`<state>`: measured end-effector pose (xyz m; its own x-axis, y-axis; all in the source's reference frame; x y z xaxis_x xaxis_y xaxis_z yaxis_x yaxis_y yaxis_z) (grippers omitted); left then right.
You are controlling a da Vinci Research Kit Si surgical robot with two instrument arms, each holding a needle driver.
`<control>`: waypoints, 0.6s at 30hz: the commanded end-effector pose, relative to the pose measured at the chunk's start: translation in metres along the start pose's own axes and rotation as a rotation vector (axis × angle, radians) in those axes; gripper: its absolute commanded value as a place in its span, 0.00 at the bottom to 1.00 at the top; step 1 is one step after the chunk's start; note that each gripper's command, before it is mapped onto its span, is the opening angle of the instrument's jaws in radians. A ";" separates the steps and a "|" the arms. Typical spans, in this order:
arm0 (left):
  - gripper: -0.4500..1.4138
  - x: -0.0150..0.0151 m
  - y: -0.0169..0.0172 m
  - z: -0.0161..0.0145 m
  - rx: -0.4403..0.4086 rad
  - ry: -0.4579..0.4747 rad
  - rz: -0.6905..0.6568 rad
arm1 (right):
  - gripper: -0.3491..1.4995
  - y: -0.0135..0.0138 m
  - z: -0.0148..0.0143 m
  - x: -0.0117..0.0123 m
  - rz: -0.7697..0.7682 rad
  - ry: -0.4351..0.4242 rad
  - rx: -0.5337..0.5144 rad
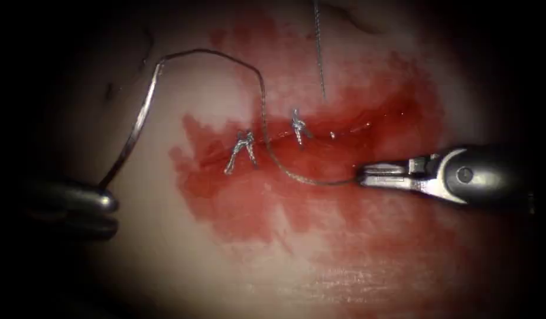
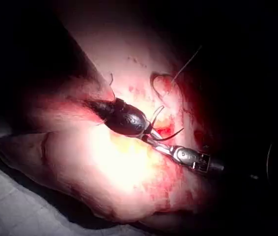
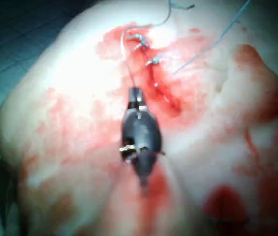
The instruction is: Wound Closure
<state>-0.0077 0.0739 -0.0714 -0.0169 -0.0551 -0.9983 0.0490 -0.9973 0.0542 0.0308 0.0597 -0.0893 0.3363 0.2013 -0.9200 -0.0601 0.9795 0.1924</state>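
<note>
The cut (image 1: 350, 127) runs across the tissue (image 1: 184, 248), with two tied knots (image 1: 243, 147) (image 1: 298, 127) on it. My left tool (image 1: 110, 198) sits at the left, jaws shut on the curved needle (image 1: 140, 118) at the end away from the thread. The needle is in the air, out of the tissue, left of the cut. Its thread (image 1: 226, 56) arcs over, crosses the cut between the knots and curves to my right tool (image 1: 363, 176), which is shut on it below the cut. The right tool (image 3: 135, 94) holds the thread (image 3: 128, 69) beside the knots (image 3: 140, 43). The left tool (image 2: 195, 158) lies over lit tissue.
Red fluid (image 1: 243, 207) stains the tissue around and below the cut. A loose strand of thread (image 1: 319, 53) hangs from the top edge down to just above the cut, right of the second knot. Another strand (image 3: 212, 44) lies across the tissue.
</note>
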 end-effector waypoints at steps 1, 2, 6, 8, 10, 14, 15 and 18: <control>0.05 -0.0004 -0.0005 0.0006 0.001 0.001 0.003 | 0.00 -0.0006 0.0001 0.0002 0.004 0.008 0.000; 0.05 -0.0004 -0.0004 0.0008 0.000 0.003 0.004 | 0.00 -0.0008 -0.0002 0.0005 0.006 0.016 -0.004; 0.05 -0.0005 -0.0003 0.0010 -0.002 0.007 0.005 | 0.00 -0.0016 -0.0012 0.0023 0.018 0.027 0.005; 0.05 -0.0005 -0.0003 0.0011 -0.002 0.006 0.006 | 0.00 -0.0019 -0.0014 0.0030 0.021 0.030 0.010; 0.05 -0.0005 -0.0003 0.0011 -0.002 0.007 0.006 | 0.00 -0.0023 -0.0014 0.0035 0.024 0.032 0.013; 0.05 -0.0006 -0.0002 0.0011 -0.002 0.006 0.007 | 0.00 -0.0030 -0.0014 0.0041 0.025 0.035 0.017; 0.05 -0.0006 -0.0001 0.0012 -0.001 0.005 0.007 | 0.00 -0.0029 -0.0014 0.0041 0.025 0.035 0.017; 0.05 -0.0007 0.0000 0.0014 -0.005 0.005 0.008 | 0.00 -0.0031 -0.0016 0.0040 0.024 0.033 0.020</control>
<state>-0.0086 0.0734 -0.0710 -0.0113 -0.0608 -0.9981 0.0530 -0.9968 0.0601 0.0301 0.0576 -0.0947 0.3061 0.2266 -0.9246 -0.0507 0.9738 0.2219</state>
